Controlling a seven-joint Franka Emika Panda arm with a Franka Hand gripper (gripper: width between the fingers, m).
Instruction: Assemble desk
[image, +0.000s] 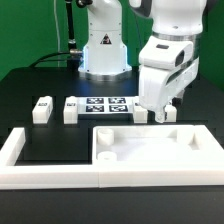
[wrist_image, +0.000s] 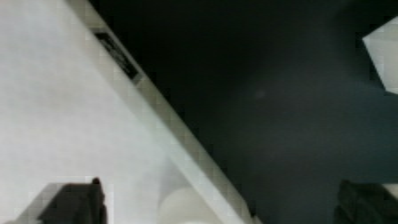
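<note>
The white rimmed tabletop (image: 160, 143) lies flat on the black table at the exterior view's right. In the wrist view it is a pale slab (wrist_image: 71, 110) with a tag on its rim and a round socket boss (wrist_image: 187, 205). Two short legs (image: 41, 109) (image: 70, 109) lie at the back left. Two more white pieces (image: 140, 116) (image: 171, 113) by the gripper look like legs. My gripper (image: 160, 112) hangs just above the tabletop's back rim. In the wrist view its dark fingers (wrist_image: 71, 203) stand wide apart, and the gripper (wrist_image: 221, 192) is open with the rim edge below it.
The marker board (image: 105, 104) lies behind the tabletop. The low white border wall (image: 22, 158) runs along the left and front edges. The robot base (image: 103, 50) stands at the back. A blurred white piece (wrist_image: 382, 60) shows at the wrist view's edge.
</note>
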